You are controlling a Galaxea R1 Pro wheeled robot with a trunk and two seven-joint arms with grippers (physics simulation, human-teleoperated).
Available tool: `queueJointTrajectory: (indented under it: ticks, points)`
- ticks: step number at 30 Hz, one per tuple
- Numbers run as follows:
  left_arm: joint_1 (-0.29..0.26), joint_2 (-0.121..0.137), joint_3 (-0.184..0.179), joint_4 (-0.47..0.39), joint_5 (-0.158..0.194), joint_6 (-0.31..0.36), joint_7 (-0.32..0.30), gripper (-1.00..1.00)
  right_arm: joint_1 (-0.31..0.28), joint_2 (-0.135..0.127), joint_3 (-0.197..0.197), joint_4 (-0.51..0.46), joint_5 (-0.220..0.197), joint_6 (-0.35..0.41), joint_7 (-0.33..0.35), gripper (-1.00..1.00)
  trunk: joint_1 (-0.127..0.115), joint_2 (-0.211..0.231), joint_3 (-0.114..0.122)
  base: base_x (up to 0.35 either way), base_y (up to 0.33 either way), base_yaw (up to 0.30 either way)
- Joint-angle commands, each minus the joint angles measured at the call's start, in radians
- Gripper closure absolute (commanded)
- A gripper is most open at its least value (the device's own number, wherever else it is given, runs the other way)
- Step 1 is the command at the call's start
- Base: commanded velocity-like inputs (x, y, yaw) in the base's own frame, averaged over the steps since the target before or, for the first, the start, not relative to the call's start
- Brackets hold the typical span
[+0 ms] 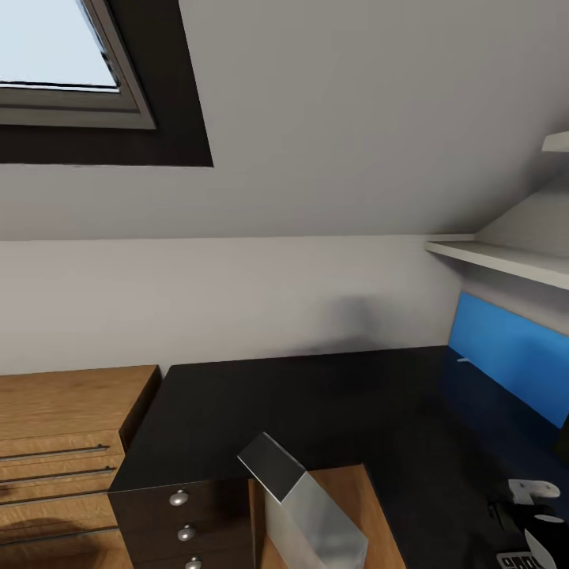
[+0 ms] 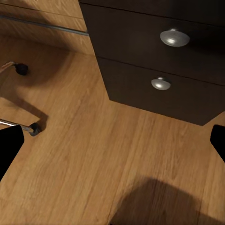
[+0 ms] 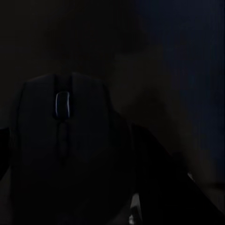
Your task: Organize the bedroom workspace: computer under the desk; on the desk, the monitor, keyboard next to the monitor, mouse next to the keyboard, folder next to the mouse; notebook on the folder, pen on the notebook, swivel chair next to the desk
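Gripping the mouse (image 3: 63, 145) in our right gripper (image 3: 70, 187) above the desk (image 1: 316, 411), left gripper (image 2: 112, 140) spread beside its drawers.

The head camera looks down across the desk (image 1: 316, 411) toward the wall. The left wrist camera faces its drawers (image 2: 159, 84) close above the floor; the right wrist camera sits tight over the mouse (image 3: 65, 140).

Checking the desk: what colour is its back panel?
Bright blue; the back panel of the black desk shows best in the head view.
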Motion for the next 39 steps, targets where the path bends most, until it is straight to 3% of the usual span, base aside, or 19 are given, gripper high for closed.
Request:
queueJointTrajectory:
  ticks: [1, 6, 33, 39]
  points:
    - [-0.001, 0.002, -0.008, -0.001, 0.011, -0.006, 0.007, -1.00, -0.001, 0.000, -0.005, 0.001, -0.002, -0.003, -0.003, 1.00, 0.000, -0.001, -0.002, 0.000, 0.000, 0.000]
    - [-0.001, 0.002, -0.007, -0.001, 0.013, -0.006, 0.006, -1.00, -0.001, 0.000, -0.004, 0.001, -0.002, -0.003, -0.006, 1.00, 0.000, -0.001, -0.002, 0.000, 0.000, 0.000]
    - [-0.001, -0.004, -0.006, -0.001, 0.014, -0.004, 0.010, -1.00, -0.001, 0.003, -0.003, 0.001, -0.001, -0.004, -0.007, 1.00, 0.104, -0.190, -0.086, 0.000, 0.000, 0.000]
    - [-0.001, -0.004, -0.007, -0.001, 0.014, -0.005, 0.008, -1.00, -0.001, 0.003, -0.003, 0.001, -0.001, -0.004, -0.007, 1.00, 0.104, -0.190, -0.086, 0.000, 0.000, 0.000]
